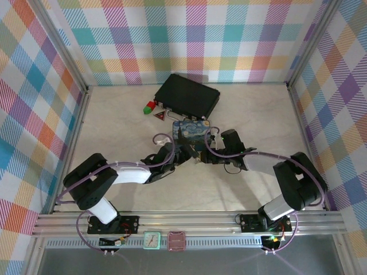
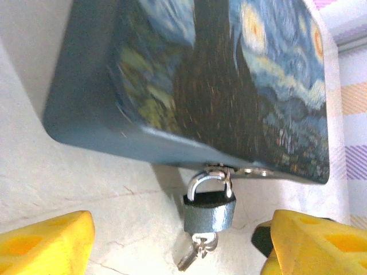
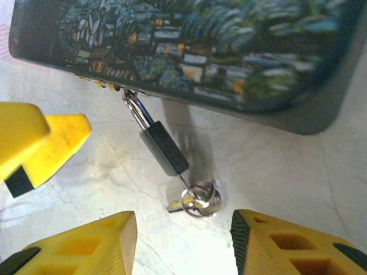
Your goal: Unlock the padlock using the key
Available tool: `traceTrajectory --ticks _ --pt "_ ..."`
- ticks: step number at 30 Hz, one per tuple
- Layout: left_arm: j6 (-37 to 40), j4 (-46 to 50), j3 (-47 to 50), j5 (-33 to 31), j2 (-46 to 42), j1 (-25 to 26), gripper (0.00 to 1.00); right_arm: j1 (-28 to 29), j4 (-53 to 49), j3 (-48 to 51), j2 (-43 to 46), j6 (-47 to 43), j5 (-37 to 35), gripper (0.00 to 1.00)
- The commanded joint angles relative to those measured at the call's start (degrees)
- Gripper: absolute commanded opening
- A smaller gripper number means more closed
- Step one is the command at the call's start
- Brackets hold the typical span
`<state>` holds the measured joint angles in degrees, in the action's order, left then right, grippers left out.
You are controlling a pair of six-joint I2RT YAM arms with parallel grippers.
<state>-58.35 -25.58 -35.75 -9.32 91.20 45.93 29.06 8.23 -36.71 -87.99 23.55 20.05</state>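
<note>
The small grey padlock (image 2: 209, 211) hangs by its silver shackle from the hasp of the blue starry tin (image 2: 229, 86) and rests on the table. The key (image 3: 198, 200), on a small ring, sticks out of the padlock's (image 3: 164, 149) lower end. My left gripper (image 2: 178, 236) is open, its yellow fingers (image 2: 46, 243) far apart on either side of the padlock and not touching it. My right gripper (image 3: 180, 235) is open too, its fingers (image 3: 97, 246) flanking the key with a gap on each side. Both grippers meet at the tin's (image 1: 192, 130) near edge.
A black case (image 1: 188, 96) lies behind the tin, with red and green little blocks (image 1: 150, 107) at its left end. One left-gripper finger (image 3: 40, 140) shows at the left of the right wrist view. Checked walls enclose the pale marbled table (image 1: 114, 126).
</note>
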Motion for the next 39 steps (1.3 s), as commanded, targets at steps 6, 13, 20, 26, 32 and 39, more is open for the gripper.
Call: traceTrajectory --ticks 6,13,20,26,32,39 --pt "2.71 -7.7 2.14 4.75 1.21 -3.7 0.8 1.7 4.54 -6.15 -6.74 0.0 1.48 0.48" --pt "1.47 -18.35 4.25 8.77 5.29 -4.1 0.77 1.88 6.65 -7.78 -11.16 1.63 5.23 0.42" --pt "0.87 -22.39 4.37 9.94 8.06 -4.12 0.76 2.16 9.17 -7.56 -12.69 4.82 6.15 0.28" --pt "-2.36 -29.2 4.88 11.97 12.6 -3.53 0.74 0.51 15.14 -6.26 -12.26 17.12 10.88 0.2" --pt "-8.77 -41.8 6.67 13.08 17.99 -2.57 0.72 -1.04 32.1 -1.9 -15.79 32.65 15.94 0.15" --pt "-16.05 -50.19 7.88 14.47 21.9 -1.46 0.57 -1.28 43.33 -0.81 -21.44 41.64 16.44 0.14"
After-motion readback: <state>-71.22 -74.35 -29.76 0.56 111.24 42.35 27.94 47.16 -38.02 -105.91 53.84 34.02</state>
